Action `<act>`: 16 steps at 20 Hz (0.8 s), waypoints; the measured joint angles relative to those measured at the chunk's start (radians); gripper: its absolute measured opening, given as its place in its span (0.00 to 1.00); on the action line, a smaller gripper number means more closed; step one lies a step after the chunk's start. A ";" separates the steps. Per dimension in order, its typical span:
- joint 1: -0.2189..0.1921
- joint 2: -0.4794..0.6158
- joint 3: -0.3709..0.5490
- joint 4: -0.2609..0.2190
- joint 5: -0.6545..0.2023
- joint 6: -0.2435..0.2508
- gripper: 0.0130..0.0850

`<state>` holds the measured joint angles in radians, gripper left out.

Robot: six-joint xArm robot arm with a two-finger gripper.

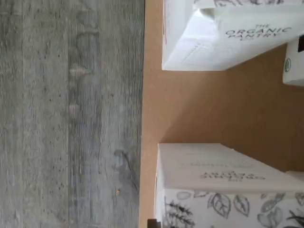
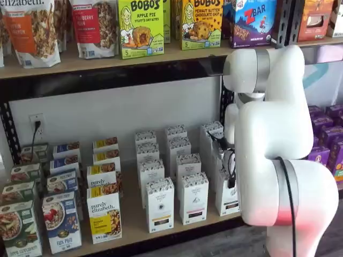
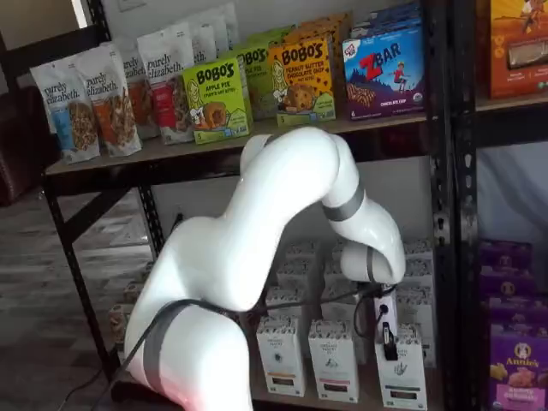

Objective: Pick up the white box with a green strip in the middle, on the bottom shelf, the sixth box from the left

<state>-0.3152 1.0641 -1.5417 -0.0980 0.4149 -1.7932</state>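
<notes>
The white box (image 2: pixel 227 197) is the right-hand carton in the front row of the bottom shelf (image 2: pixel 134 227), partly hidden by my arm. In a shelf view it (image 3: pixel 402 377) shows a speckled top and a short dark strip on its front. My gripper (image 2: pixel 231 181) hangs just over its top front edge. Only a black finger and a cable show in both shelf views (image 3: pixel 390 347), so I cannot tell whether it is open. The wrist view shows two white cartons (image 1: pixel 223 185) on the tan board (image 1: pixel 213 109); I cannot tell which is the target.
Like white cartons (image 2: pixel 193 197) (image 2: pixel 159 204) stand to the left in several rows, with purely elizabeth boxes (image 2: pixel 103 217) further left. A black upright (image 3: pixel 441 223) rises close on the right, with purple boxes (image 3: pixel 514 360) beyond. The upper shelf (image 2: pixel 107 59) holds Bobo's boxes.
</notes>
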 joint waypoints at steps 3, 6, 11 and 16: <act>0.000 -0.007 0.017 -0.047 -0.020 0.042 0.61; 0.002 -0.030 0.061 -0.066 -0.045 0.062 0.61; 0.003 -0.097 0.177 -0.131 -0.094 0.127 0.61; 0.009 -0.199 0.332 -0.142 -0.156 0.146 0.61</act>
<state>-0.3060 0.8648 -1.2096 -0.2404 0.2586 -1.6471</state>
